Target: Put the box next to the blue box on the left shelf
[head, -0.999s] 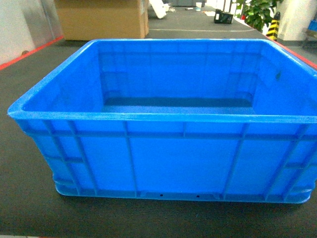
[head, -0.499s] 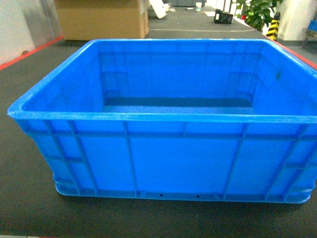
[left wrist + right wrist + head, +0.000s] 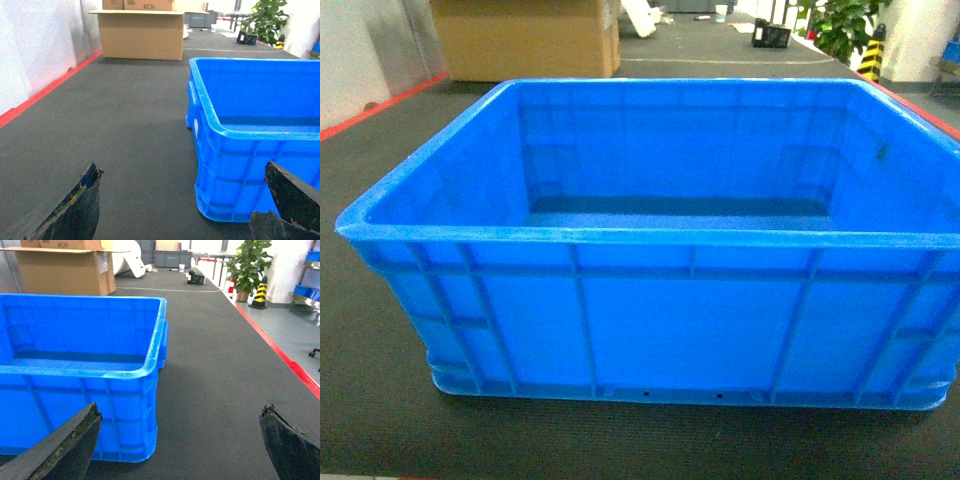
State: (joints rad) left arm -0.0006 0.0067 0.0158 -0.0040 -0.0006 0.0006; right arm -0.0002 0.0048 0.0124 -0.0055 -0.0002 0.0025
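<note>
nothing has changed over the last sec: the large bright-blue ribbed plastic crate sits in the same spot on the dark ribbed floor mat, filling the head view, empty inside.

the left gripper has its dark worn fingers spread wide, the crate's left near corner between them but not touching. the right gripper is likewise spread apart, fingers low in view, flanking the crate's right near corner, holding nothing.

so the pick-up hasn't started; judging by this, both arms are lined up w/ the crate's ends, ready to close in. a shelf with blue bins is in view in the background, far right. a brown cardboard carton stands well behind.
</note>
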